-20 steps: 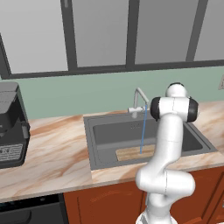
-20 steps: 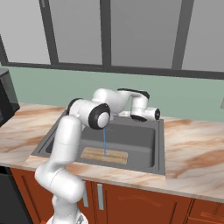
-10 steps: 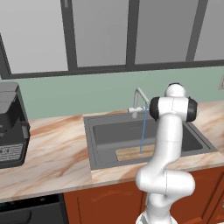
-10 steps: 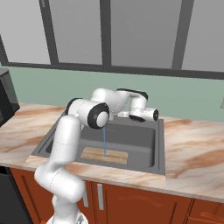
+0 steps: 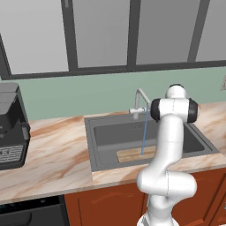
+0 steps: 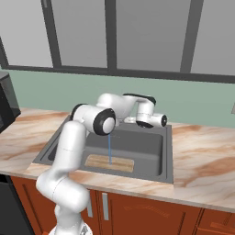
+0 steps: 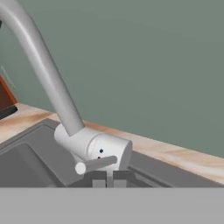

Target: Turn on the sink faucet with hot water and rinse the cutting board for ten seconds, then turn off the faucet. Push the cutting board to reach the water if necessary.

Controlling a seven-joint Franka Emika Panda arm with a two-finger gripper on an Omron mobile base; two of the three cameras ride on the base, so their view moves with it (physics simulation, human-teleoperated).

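One cutting board in sink, one water stream, one faucet

The sink is dark grey, set in a peach counter veined with white and rust, and the cutting board is pale tan with grain. The faucet is light grey metal, the water light blue, the wall sage green.

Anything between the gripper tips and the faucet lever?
Nothing: in the hand view the gripper, jaws nearly shut, sits just below the faucet lever, no object between.
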